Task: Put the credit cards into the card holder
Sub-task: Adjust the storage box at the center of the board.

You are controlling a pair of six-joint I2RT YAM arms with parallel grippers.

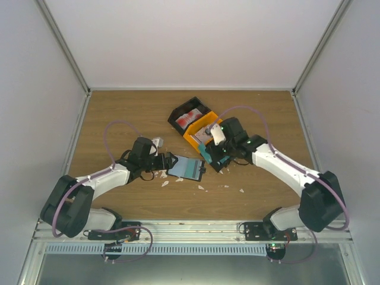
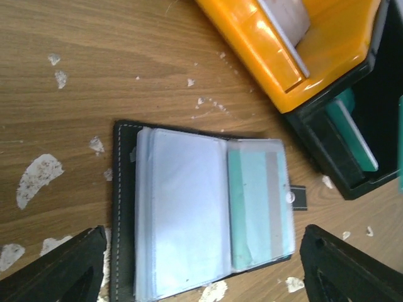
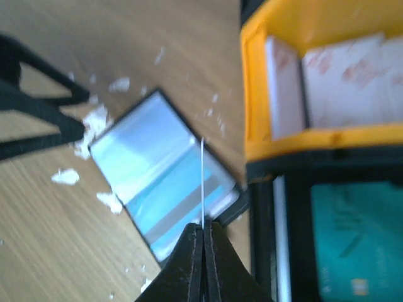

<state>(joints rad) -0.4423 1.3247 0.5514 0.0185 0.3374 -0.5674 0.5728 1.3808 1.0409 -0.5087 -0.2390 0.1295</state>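
Pinching thin edge-on card [image 3: 202,179], probably teal, in right gripper [image 3: 203,229]. Slide level into open black folding card holder [image 2: 189,220], framed by wide-spread left gripper [image 2: 204,264]

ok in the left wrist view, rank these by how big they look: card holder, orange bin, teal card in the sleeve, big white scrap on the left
1. card holder
2. orange bin, cropped by the frame, so unsure
3. teal card
4. white scrap
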